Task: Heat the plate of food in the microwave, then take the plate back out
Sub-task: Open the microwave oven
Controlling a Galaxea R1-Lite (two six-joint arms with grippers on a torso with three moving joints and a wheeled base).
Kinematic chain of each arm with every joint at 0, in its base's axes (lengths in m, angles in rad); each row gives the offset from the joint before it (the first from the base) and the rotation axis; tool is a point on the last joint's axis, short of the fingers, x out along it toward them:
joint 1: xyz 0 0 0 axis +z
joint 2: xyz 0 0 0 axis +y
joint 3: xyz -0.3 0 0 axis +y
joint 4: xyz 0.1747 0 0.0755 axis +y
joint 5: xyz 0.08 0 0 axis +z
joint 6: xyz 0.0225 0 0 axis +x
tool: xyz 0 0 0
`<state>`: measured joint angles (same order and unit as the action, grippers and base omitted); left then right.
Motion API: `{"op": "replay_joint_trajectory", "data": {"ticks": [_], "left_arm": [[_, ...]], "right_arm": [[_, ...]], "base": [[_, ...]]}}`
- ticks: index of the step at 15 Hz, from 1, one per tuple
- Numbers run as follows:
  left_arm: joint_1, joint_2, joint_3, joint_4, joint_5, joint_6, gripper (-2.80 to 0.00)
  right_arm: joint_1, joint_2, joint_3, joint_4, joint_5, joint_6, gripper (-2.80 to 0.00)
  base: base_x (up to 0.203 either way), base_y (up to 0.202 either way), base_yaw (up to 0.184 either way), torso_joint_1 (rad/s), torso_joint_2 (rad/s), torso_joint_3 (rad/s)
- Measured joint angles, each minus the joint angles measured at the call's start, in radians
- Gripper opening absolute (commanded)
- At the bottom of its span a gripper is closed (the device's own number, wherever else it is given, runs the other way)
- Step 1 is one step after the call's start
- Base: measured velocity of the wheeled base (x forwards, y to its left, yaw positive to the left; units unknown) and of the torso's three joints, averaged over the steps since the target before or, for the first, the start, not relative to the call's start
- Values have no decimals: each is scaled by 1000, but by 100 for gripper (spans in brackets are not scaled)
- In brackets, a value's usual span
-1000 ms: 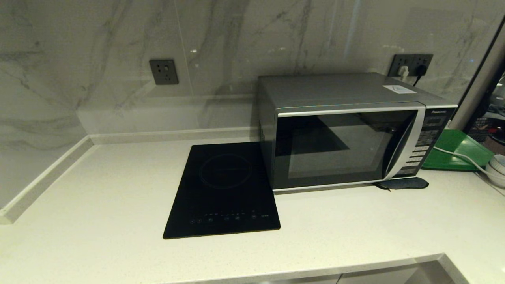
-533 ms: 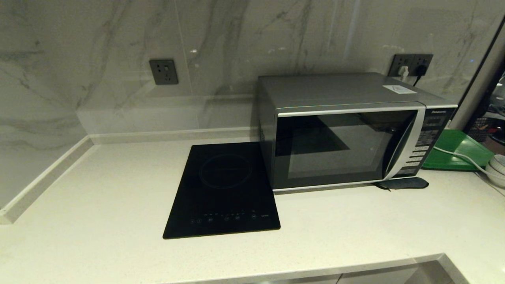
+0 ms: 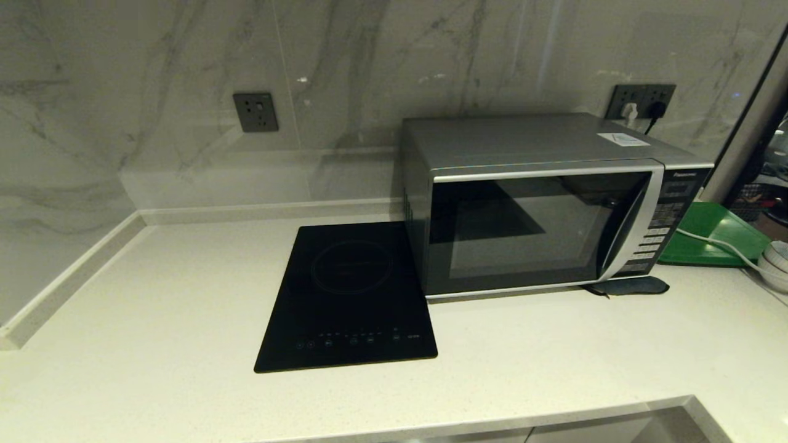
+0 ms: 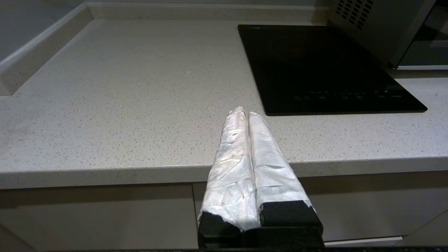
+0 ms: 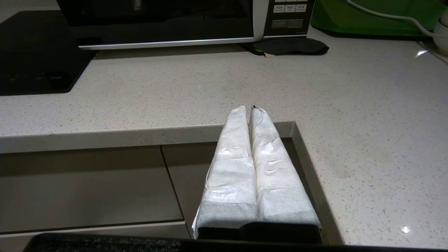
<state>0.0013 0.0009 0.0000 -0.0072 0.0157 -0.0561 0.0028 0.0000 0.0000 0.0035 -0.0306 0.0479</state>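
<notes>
Two grippers parked before the counter edge, left gripper (image 4: 245, 113) and right gripper (image 5: 249, 109), fingers pressed together, holding nothing | microwave (image 3: 542, 203) door closed, at wall near its socket | plate of food not visible.

Surface: we see a pale speckled stone countertop (image 3: 154, 344) with a raised lip against the marble wall.
Microwave: we find the microwave (image 3: 542, 203) standing on it at the back, door shut.
Cooktop: the flat black induction cooktop (image 3: 348, 295) lies just beside the microwave's hinge side, reaching nearer the counter's front edge.
Dark pad: a flat dark pad (image 3: 628, 286) lies under the microwave's front corner, below the button panel.
Green tray: we see a green tray (image 3: 708, 237) beside the microwave's panel side, a white cable (image 3: 717, 244) across it.
White bowls: stacked white bowls (image 3: 777, 259) sit beyond the tray from the microwave.
</notes>
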Motion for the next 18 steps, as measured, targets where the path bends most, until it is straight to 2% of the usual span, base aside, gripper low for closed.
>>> {"op": "replay_joint_trajectory", "data": {"ticks": [6,8,10,13,16,18], "left_arm": [[0,0,0,0,1,0,-280],[0,0,0,0,0,0,-280],[0,0,0,0,1,1,-280],[0,0,0,0,0,0,-280],[0,0,0,0,1,0,-280],[0,0,0,0,1,0,-280]], "right_arm": [[0,0,-5,8,-3,12,-280],[0,15,-72,41,-10,35,-280],[0,89,-208,90,-13,68,-280],[-3,308,-490,121,-27,126,-280],[-8,565,-760,127,-112,150,-280],[-9,730,-906,130,-212,157,-280]], "base": [[0,0,0,0,0,0],[0,0,0,0,0,0],[0,0,0,0,0,0],[0,0,0,0,0,0],[0,0,0,0,0,0],[0,0,0,0,0,0]]}}
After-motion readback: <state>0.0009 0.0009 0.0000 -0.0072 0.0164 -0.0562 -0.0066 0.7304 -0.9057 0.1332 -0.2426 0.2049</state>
